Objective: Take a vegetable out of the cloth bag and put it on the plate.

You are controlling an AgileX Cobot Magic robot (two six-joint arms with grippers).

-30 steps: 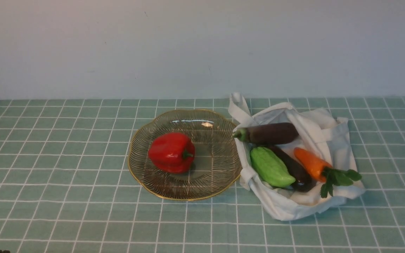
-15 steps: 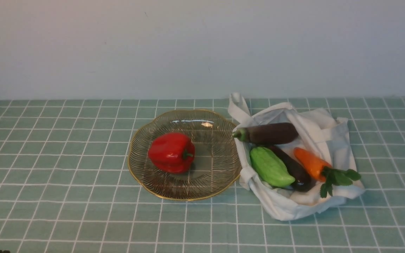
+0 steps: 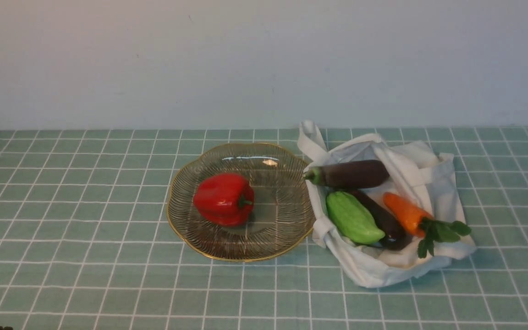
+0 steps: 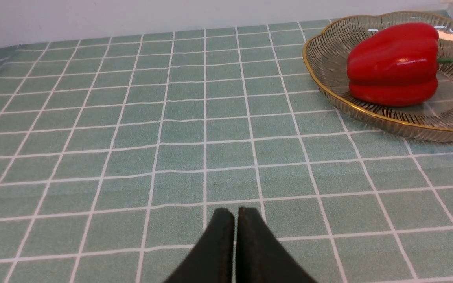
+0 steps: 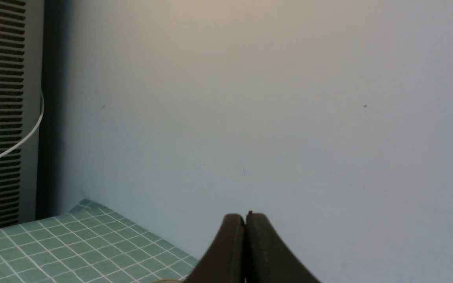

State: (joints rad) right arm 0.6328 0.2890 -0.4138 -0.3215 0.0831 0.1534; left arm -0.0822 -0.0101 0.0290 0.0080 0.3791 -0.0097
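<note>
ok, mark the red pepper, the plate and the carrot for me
red pepper (image 3: 220, 198), front view, middle of its glossy body
plate (image 3: 287, 217), front view, bare ribbed glass to the right of the pepper
carrot (image 3: 404, 211), front view, middle of its orange root, in the bag

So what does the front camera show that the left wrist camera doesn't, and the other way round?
Only the front view shows what lies in the white cloth bag: two dark eggplants, a green gourd and a carrot with leaves. Only the left wrist view shows the left arm's black jaws, shut together and holding nothing. Both show the red bell pepper lying in the gold-rimmed glass plate on the green checked tablecloth.
</note>
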